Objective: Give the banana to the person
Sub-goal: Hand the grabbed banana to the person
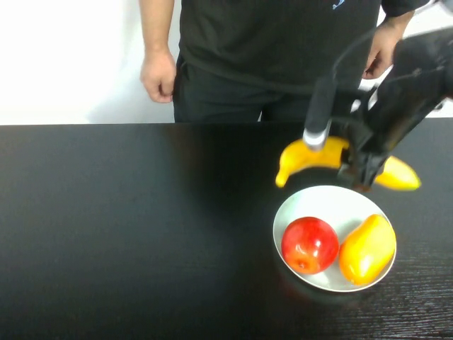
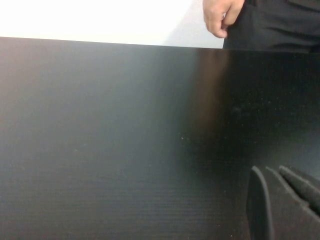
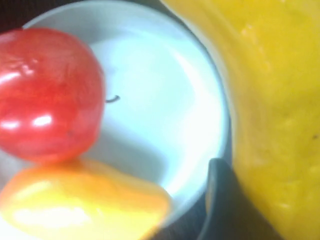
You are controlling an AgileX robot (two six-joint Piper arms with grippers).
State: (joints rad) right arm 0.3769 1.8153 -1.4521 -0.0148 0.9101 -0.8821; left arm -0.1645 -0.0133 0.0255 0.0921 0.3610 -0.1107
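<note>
The yellow banana (image 1: 304, 154) hangs just above the table behind the bowl, held across its middle by my right gripper (image 1: 361, 173), which is shut on it. In the right wrist view the banana (image 3: 280, 100) fills one side, pressed against one dark finger (image 3: 225, 200); the other finger is hidden. The person (image 1: 269, 42) stands at the table's far edge in a dark shirt, hands down at their sides. My left gripper (image 2: 272, 172) shows only in the left wrist view, low over bare table, shut and empty.
A white bowl (image 1: 283, 212) near the front right holds a red apple (image 1: 309, 244) and an orange-yellow mango (image 1: 367, 248), right below the right gripper. The black table (image 1: 127, 227) stretches to the left. The person's hand (image 2: 222, 17) hangs past the far edge.
</note>
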